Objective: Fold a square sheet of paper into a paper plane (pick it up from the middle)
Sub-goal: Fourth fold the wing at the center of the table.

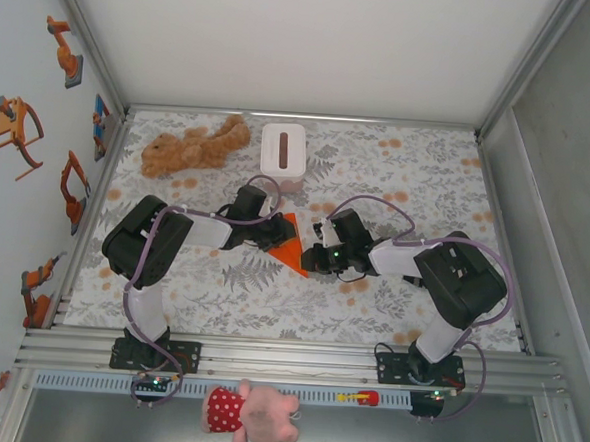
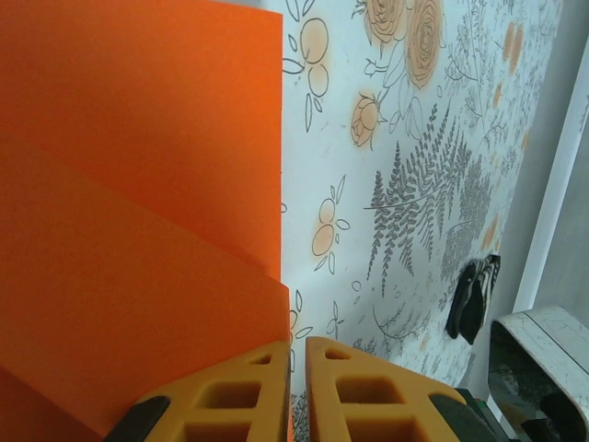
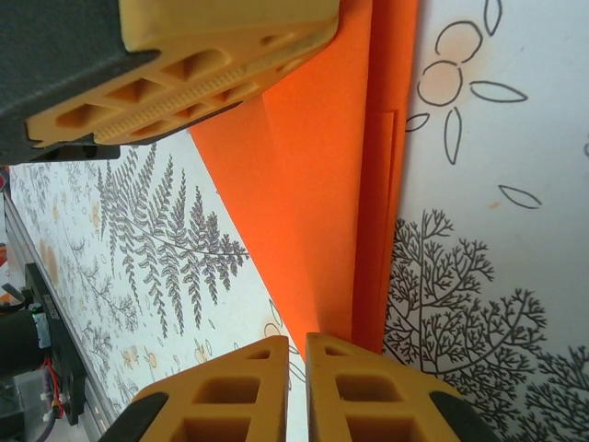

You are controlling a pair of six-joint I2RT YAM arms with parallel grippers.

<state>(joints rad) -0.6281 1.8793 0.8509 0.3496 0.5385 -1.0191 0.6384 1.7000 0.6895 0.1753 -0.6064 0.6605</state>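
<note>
The thin bright orange paper sheet (image 1: 291,249), partly folded with its layers overlapping, lies mid-table on the floral tablecloth (image 1: 418,178). The 2 grippers meet at it: the left gripper (image 2: 297,387) is pinched together on its edge, and the right gripper (image 3: 297,387) is poised at its pointed corner.

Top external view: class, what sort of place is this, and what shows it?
Probably a robot test cell: two black arms bolted to a grooved metal rail, plain white walls boxing in the floral-clothed table, orange robot-arm stickers on one.
</note>
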